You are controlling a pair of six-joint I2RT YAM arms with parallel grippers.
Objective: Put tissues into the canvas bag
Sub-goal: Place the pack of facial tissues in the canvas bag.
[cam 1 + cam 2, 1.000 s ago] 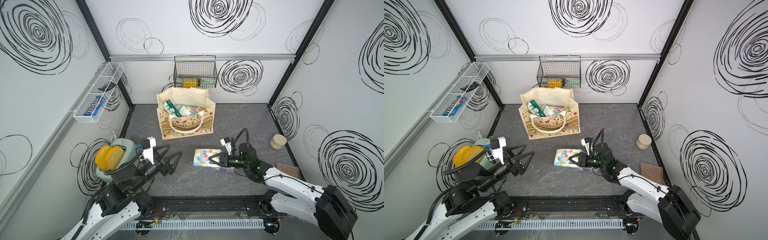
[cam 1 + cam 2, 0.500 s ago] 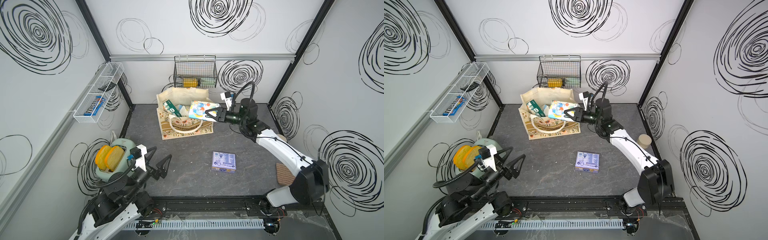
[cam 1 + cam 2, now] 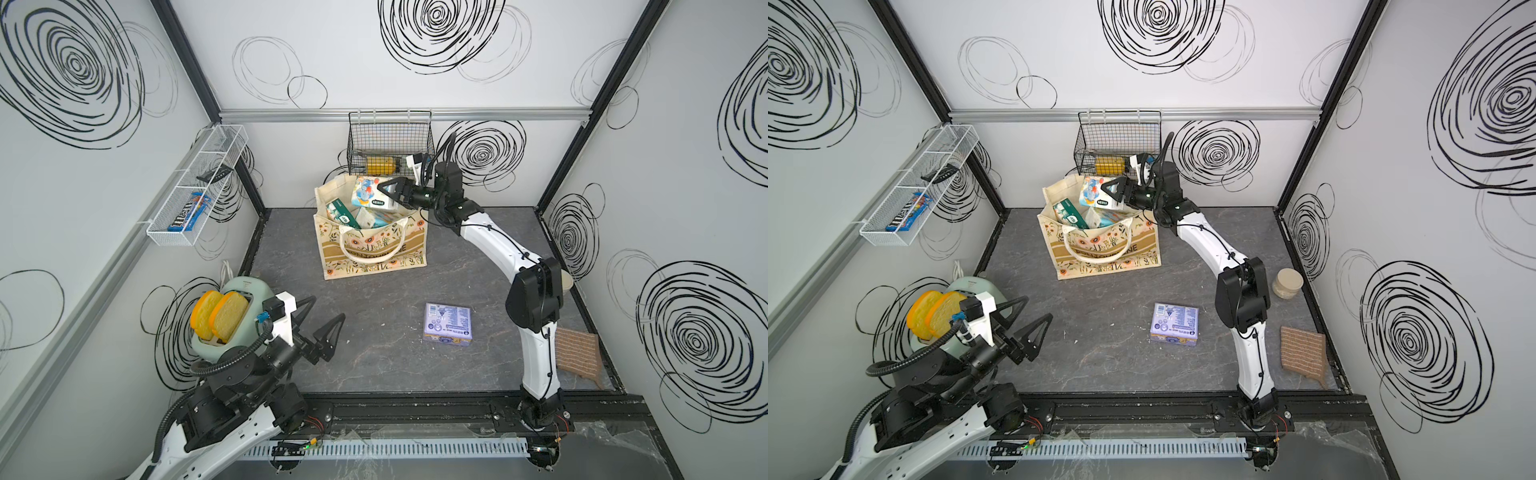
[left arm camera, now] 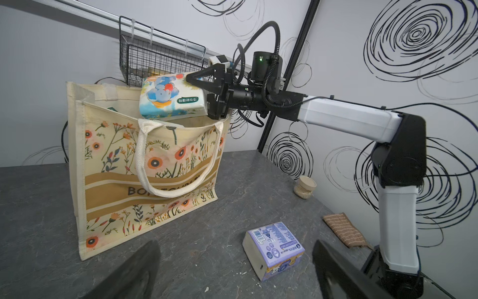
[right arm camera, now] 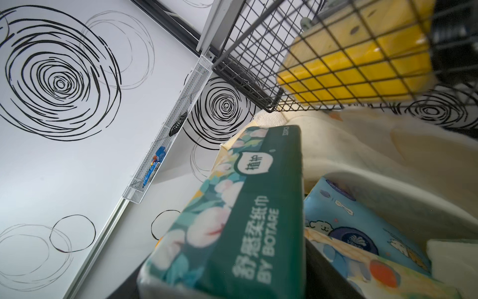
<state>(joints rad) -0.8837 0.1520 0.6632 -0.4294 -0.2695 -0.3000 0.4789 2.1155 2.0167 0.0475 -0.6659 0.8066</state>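
Step in hand: drop-off. The right tool (image 4: 200,94) is at the mouth of the canvas bag (image 4: 108,160), jaws wide around the near end of the elephant tissue pack (image 4: 170,95). We can't tell whether they're pinching it or clear of it. The pack sits tilted above the rim toward the bag's back wall, over a dark green pack (image 5: 245,207) and a light blue one (image 5: 362,220) already inside.

The left tool (image 3: 329,307) is fully open and empty, hovering over the bench (image 3: 374,353) near the toaster.

Our read on next: let the pack fall clear, then back the right tool out up and away, since the wire basket (image 4: 155,59) is close behind.

One purple tissue pack (image 4: 274,248) lies flat on the bench, well apart from the bag. That's the next pick, gripped across its short sides.
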